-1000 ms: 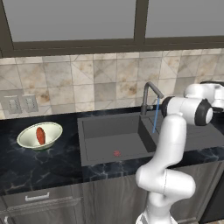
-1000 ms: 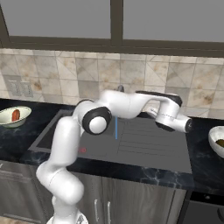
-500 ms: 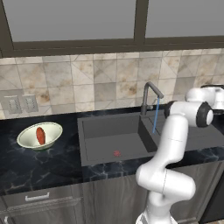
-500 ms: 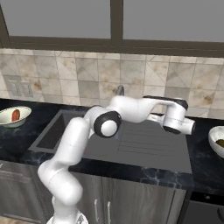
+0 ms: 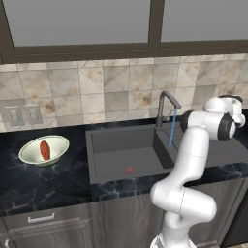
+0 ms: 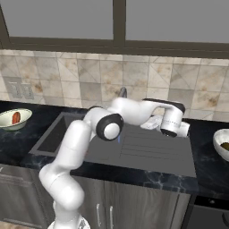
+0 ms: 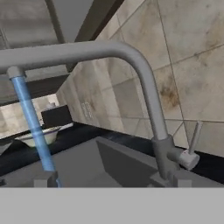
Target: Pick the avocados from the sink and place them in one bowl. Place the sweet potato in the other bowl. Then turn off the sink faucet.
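Observation:
The sweet potato [image 5: 44, 149] lies in the cream-green bowl [image 5: 29, 154] on the counter left of the sink [image 5: 121, 147]; the same bowl [image 6: 6, 120] holds it [image 6: 16, 117] at the far left of the right base view. A dark olive-brown avocado [image 6: 225, 146] rests in the other bowl [image 6: 218, 142] at the right edge. The sink faucet [image 5: 165, 102] runs a thin blue stream [image 5: 172, 130]. My gripper [image 7: 111, 181] is open with nothing in it, hovering over the drainboard right of the faucet [image 7: 144, 83] and facing its side lever [image 7: 194, 139].
The ridged drainboard [image 6: 147, 147] lies under the hand. A small red spot [image 5: 129, 169] marks the basin floor. Tiled wall and window frame stand close behind the faucet. Wall outlets [image 5: 22, 115] sit at the far left. Black counter surrounds the sink.
The arm's elbow has swung right and the hand has shifted slightly over the drainboard. The jaws stayed open. Bowls, fruit and water stream are unchanged.

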